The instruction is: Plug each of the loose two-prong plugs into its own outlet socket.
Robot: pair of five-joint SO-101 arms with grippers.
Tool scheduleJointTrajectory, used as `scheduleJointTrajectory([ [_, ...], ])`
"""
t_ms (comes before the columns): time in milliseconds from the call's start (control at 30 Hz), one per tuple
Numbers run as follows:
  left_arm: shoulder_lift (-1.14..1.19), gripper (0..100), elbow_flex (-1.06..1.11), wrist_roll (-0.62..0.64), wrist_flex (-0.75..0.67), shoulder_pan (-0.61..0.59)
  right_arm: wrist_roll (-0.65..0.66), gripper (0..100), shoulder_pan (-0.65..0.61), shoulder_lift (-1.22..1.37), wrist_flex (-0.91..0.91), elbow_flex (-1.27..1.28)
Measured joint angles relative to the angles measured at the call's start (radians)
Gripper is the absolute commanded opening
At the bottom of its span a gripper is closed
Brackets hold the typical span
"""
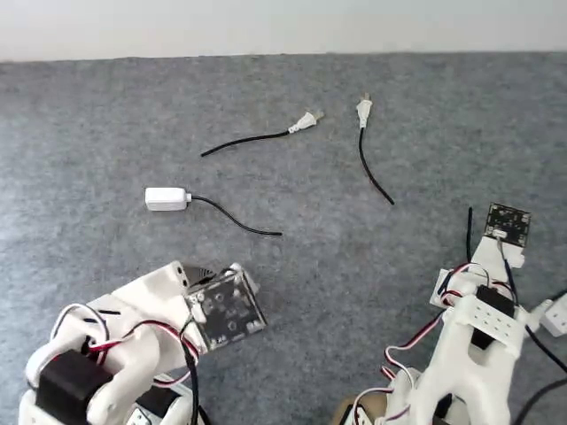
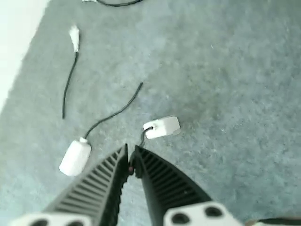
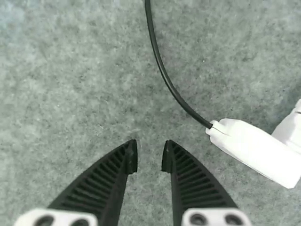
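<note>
Two loose two-prong plugs lie at the far side on short black cables: one mid-table, the other to its right. The first plug also shows in the left wrist view. A white outlet socket lies at the left with its cable trailing right. A second socket rests just ahead of my left gripper, which is shut; the socket's thin cable is held between the fingertips. My right gripper hangs open over bare carpet, beside a white socket block on a black cable.
Grey carpet covers the table up to a pale wall along the far edge. The left arm is folded at the near left and the right arm at the near right. Open carpet lies between them.
</note>
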Motion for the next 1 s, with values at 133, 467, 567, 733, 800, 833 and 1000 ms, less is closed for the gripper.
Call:
scheduleJointTrajectory([
  [133, 0.124, 1, -0.063, 0.117, 0.0, -0.026, 0.0, 9.0, 0.0, 0.0, 0.0, 0.0],
  [467, 0.453, 1, -0.292, 0.377, -0.003, -0.026, 0.0, 9.0, 0.0, 0.0, 0.0, 0.0],
  [567, 0.516, 1, -0.301, 0.402, -0.058, -0.026, 0.0, 9.0, 0.0, 0.0, 0.0, 0.0],
  [733, 0.601, 1, -0.302, 0.411, -0.199, -0.026, 0.0, 9.0, 0.0, 0.0, 0.0, 0.0],
  [800, 0.643, 1, -0.302, 0.413, -0.25, -0.026, 0.0, 9.0, 0.0, 0.0, 0.0, 0.0],
  [833, 0.666, 1, -0.302, 0.413, -0.272, -0.026, 0.0, 9.0, 0.0, 0.0, 0.0, 0.0],
  [1000, 0.81, 1, -0.295, 0.413, -0.379, -0.04, 0.0, 9.0, 0.0, 0.0, 0.0, 0.0],
])
